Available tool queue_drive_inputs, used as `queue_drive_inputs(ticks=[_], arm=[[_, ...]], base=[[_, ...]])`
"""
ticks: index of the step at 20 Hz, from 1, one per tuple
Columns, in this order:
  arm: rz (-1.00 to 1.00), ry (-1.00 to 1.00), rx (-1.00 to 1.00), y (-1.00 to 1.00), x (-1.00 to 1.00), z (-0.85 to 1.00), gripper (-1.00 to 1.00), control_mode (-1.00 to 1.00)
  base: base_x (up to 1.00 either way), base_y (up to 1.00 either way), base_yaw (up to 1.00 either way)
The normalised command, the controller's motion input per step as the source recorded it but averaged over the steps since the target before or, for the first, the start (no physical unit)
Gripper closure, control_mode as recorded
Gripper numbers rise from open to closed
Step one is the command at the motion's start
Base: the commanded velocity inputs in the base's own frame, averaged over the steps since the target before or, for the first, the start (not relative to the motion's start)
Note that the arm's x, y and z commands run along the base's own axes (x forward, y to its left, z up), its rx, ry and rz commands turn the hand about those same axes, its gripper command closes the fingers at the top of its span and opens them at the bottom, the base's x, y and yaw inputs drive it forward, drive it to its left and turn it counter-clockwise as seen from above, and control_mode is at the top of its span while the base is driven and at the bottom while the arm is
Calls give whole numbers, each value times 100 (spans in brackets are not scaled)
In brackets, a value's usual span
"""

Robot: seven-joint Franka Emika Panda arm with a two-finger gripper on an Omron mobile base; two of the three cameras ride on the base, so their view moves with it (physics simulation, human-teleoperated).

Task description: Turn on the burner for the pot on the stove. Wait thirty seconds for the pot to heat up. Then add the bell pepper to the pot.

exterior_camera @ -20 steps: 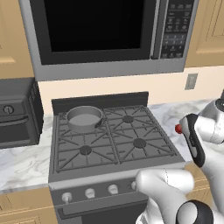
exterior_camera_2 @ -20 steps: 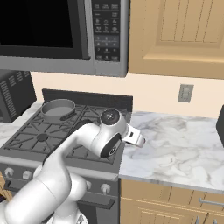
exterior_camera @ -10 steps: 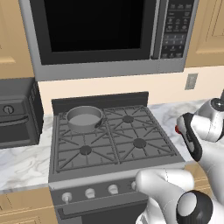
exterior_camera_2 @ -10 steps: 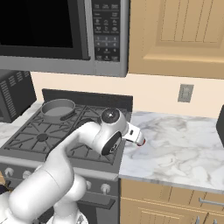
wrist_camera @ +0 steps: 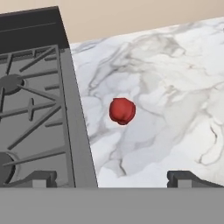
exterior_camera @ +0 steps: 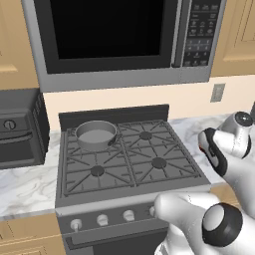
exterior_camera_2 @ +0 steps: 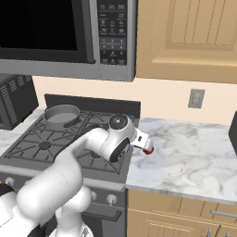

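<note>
The grey pot (exterior_camera: 94, 135) (exterior_camera_2: 61, 114) stands on the back left burner of the stove (exterior_camera: 130, 164) (exterior_camera_2: 34, 141), and I see no flame under it. On the marble counter just right of the stove's edge (wrist_camera: 74, 118) lies the red bell pepper (wrist_camera: 122, 110) (exterior_camera_2: 148, 150). My gripper (wrist_camera: 116, 177) hangs above the counter, open, with the pepper ahead of it between the lines of its two fingertips (wrist_camera: 43, 177) and nothing held. In the left base view my hand (exterior_camera: 219, 149) hides most of the pepper.
Pale knobs (exterior_camera: 102, 219) line the stove's front. A microwave (exterior_camera: 109, 40) hangs above the stove, and a dark toaster oven (exterior_camera: 20, 129) stands on the counter to its left. A dark object (exterior_camera_2: 233, 132) sits at the counter's far right. The marble counter (wrist_camera: 175, 96) around the pepper is bare.
My hand has shifted only slightly over the counter right of the stove. The gripper stays open. Pot and bell pepper have not moved.
</note>
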Motion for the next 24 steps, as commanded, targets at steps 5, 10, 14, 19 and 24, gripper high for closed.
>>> queue_drive_inputs(ticks=[5, 10, 14, 19, 24], arm=[[0, 4, 0, -13, 35, -9, -100, -100], [0, 5, 0, -26, 35, -7, -100, -100], [0, 4, 3, -34, 29, -7, -100, -100], [0, 4, 13, -32, 20, -17, -100, -100], [0, 5, 13, -9, 18, -25, -100, -100]], base=[[0, 0, 0], [0, 0, 0], [0, 0, 0], [0, 0, 0], [0, 0, 0]])
